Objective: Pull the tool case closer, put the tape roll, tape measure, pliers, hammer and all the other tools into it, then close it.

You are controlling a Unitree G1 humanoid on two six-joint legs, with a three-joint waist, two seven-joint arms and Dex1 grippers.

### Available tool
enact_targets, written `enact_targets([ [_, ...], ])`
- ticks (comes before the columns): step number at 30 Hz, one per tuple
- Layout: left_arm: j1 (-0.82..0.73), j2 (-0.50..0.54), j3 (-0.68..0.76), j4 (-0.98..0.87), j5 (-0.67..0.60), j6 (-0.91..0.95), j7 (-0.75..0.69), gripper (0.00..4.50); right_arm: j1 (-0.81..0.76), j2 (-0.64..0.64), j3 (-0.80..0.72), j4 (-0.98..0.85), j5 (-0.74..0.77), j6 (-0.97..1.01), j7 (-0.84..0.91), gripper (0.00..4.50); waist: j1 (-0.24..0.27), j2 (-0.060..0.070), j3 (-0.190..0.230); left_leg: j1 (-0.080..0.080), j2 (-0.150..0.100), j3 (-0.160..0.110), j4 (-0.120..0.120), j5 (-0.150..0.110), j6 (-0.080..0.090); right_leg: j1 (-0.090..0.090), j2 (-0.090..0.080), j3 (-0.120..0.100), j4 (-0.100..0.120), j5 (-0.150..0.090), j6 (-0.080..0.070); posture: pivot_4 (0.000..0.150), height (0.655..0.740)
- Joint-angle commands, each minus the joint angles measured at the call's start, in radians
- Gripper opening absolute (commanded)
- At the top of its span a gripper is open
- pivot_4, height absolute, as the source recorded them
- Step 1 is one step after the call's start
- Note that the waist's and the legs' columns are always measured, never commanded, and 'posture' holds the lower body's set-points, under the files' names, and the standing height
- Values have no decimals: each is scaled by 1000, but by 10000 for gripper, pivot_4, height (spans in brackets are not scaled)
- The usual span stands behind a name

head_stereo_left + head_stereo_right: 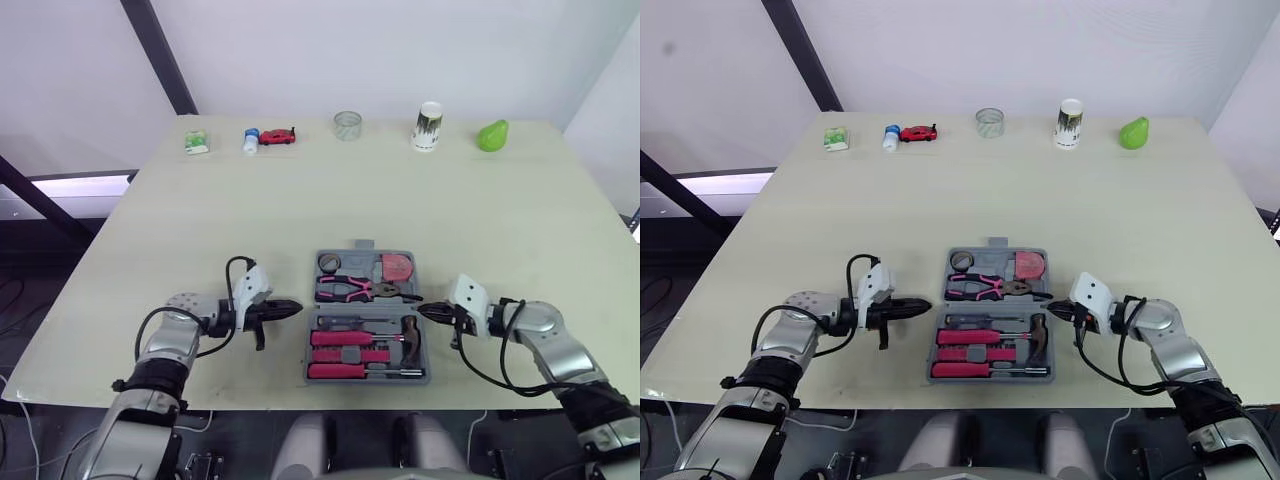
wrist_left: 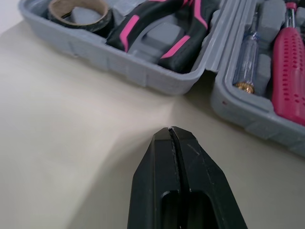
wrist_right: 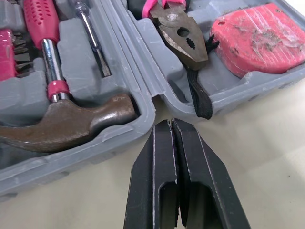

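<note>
Tool case open at the front edge of the table, pliers and hammer seated inside; left gripper and right gripper, jaws pressed together and empty, flank its hinge ends, evidently positioned to fold it closed.

I cannot identify the small green item at upper left. Frame edges crop the hammer and tape roll.

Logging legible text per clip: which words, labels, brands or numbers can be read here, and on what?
None can be read.
On the white cup: a dark printed band, too small to read.
On the green and white packet: print too small to read.
On the tool case: no lettering visible.
</note>
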Motion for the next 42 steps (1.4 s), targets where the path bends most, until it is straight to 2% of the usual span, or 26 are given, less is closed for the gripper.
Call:
enact_targets([
  [1, -6, -14, -26, -11, 10, 9, -26, 0, -8, 7, -4, -11, 2, -25, -2, 628, 0, 0, 0, 0, 0, 0, 0, 0, 0, 0, 0, 0, 0, 0, 0, 1500, 7400],
  [19, -41, -81, -66, -10, 45, 3, -38, 0, -15, 30, 12, -12, 3, -21, 30, 628, 0, 0, 0, 0, 0, 0, 0, 0, 0, 0, 0, 0, 0, 0, 0, 1500, 7400],
  [31, -11, -129, -114, -112, 57, 37, -53, 0, 13, 22, 8, -42, 13, 8, 55, 628, 3, 0, 0, 0, 0, 0, 0, 0, 0, 0, 0, 0, 0, 0, 0, 1500, 7400],
  [42, 1, -131, -133, -160, 58, 60, -69, 0, 40, 6, -1, -77, 39, 49, 92, 628, 4, 0, 0, -1, 0, -1, 1, 0, 0, 0, -1, 0, -1, 0, 0, 1500, 7400],
])
